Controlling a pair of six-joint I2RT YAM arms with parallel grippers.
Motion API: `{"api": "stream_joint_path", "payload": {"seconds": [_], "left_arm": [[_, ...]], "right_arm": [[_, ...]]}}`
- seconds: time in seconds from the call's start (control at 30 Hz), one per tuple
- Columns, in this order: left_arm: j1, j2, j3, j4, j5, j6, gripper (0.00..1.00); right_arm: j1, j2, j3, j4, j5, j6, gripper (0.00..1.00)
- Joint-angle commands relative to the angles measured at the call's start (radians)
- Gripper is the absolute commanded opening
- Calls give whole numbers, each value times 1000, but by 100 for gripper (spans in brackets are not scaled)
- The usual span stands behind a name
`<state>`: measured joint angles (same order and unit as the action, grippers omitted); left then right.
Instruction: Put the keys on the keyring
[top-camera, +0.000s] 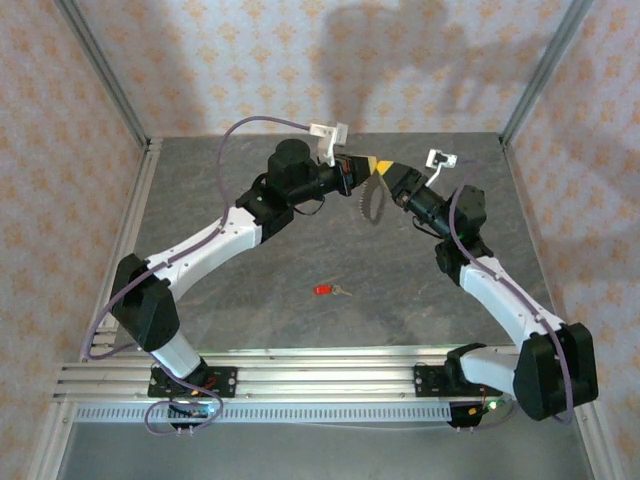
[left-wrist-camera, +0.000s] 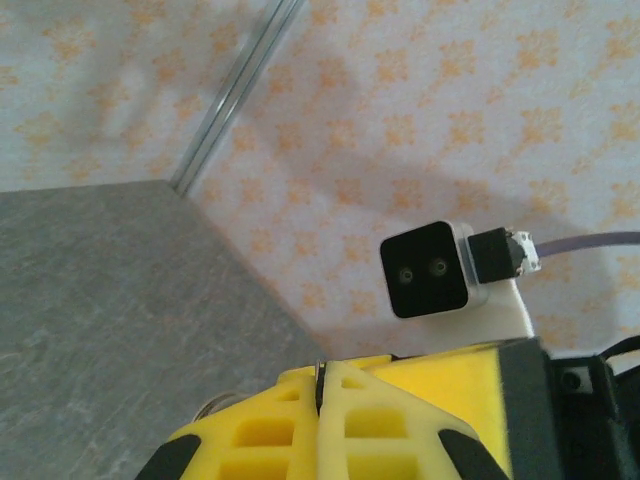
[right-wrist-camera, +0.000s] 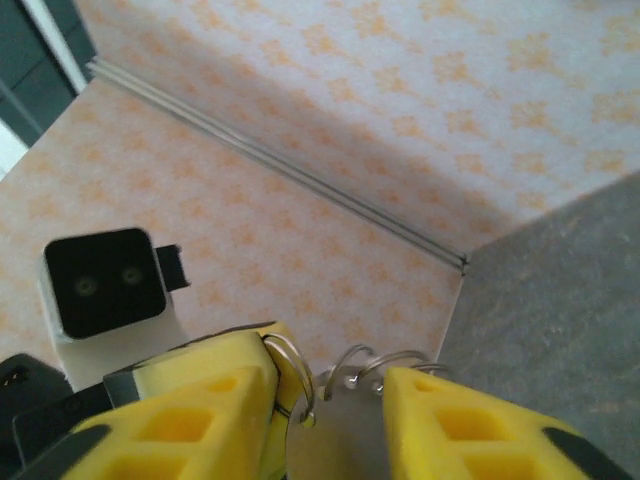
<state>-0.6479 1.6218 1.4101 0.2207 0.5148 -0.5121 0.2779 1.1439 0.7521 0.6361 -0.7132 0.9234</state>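
Nearest the arm bases, the red-headed key (top-camera: 322, 290) lies flat on the grey table (top-camera: 250, 320), alone in the open stretch between the two arms, its short silver blade pointing toward 3 o'clock. Farther back, the two hands meet above the far half of the table, and the keyring (top-camera: 372, 203) hangs between them, roughly at 12 o'clock from the key and well apart from it (its toothed fringe runs along the edge toward 9 o'clock). The left hand (top-camera: 368, 168) reaches in from 9 o'clock; in its wrist view the left hand (left-wrist-camera: 322, 395) has its yellow fingers pressed together with a thin wire caught in the seam, so it is clamped on the keyring. The right hand (top-camera: 390, 180) comes in from 3 o'clock; in its own view the right hand (right-wrist-camera: 335, 400) has fingers standing apart, with the keyring's (right-wrist-camera: 290, 385) wire loops and a silver piece in the gap, and I cannot tell whether they pinch anything. Behind them rises the patterned wall (top-camera: 300, 60).
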Motion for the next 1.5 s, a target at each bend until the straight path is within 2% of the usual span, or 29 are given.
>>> {"api": "stream_joint_path", "payload": {"seconds": [0.0, 0.1, 0.2, 0.33, 0.5, 0.63, 0.87, 1.17, 1.47], "left_arm": [[10, -78, -32, 6, -2, 75, 0], [25, -108, -60, 73, 38, 93, 0], [33, -130, -87, 159, 85, 109, 0], [39, -138, -102, 275, 151, 114, 0], [39, -128, -59, 323, 243, 132, 0], [38, -119, -24, 355, 295, 128, 0], [37, -120, 5, 419, 346, 124, 0], [11, -142, 35, 301, 382, 347, 0], [-2, -165, 30, 198, 387, 537, 0]], "right_arm": [[-11, -139, 52, -202, 54, -124, 47], [-17, -234, 49, -404, 141, -203, 54], [-17, -309, 13, -534, 256, -243, 61], [-17, -376, -74, -598, 369, -263, 64], [-16, -397, -194, -585, 446, -261, 63], [-17, -374, -245, -569, 450, -261, 62], [-16, -275, -274, -543, 377, -288, 62], [-16, -188, -280, -498, 337, -301, 62], [-16, -176, -282, -486, 333, -302, 62]]}}
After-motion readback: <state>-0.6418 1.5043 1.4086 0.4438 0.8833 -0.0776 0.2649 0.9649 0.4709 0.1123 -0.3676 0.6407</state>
